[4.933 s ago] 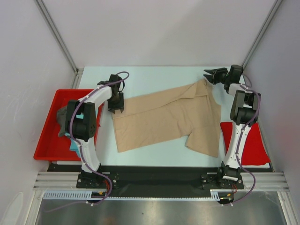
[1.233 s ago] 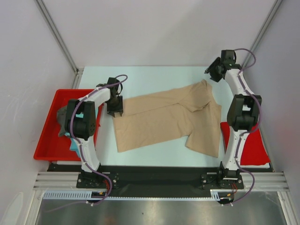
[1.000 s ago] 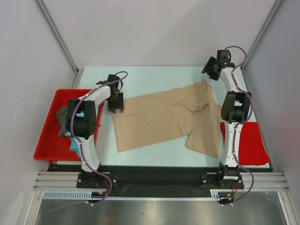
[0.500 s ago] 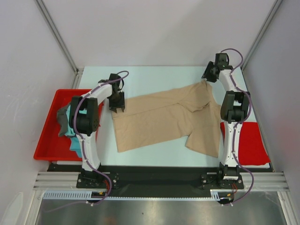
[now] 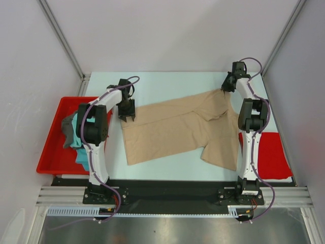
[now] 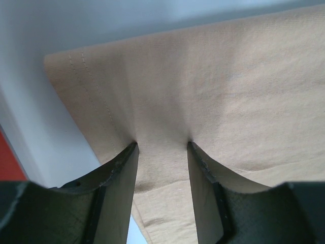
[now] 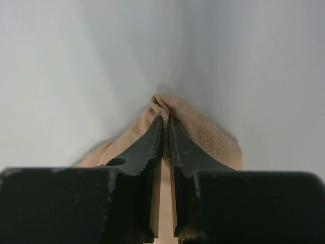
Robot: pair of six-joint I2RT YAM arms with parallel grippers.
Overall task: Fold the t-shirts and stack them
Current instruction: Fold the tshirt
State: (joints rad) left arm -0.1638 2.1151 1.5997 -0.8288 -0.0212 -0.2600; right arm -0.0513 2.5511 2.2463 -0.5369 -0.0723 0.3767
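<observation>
Tan t-shirt, corner pinched in right jaws, hem between parted left jaws

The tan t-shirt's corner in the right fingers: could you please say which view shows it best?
The right wrist view: the tan t-shirt corner bunches between the closed right fingers. The top view shows it tiny, under the right arm; the left wrist view shows only the opposite hem.

A pale blue-white table fills the middle, boxed in by plain light-grey walls at twelve, nine and three o'clock. Aluminium struts slant up the corners at eleven and one o'clock. At six o'clock lie a black strip, a ribbed aluminium rail and a brushed metal sheet. The light is soft and even.
</observation>
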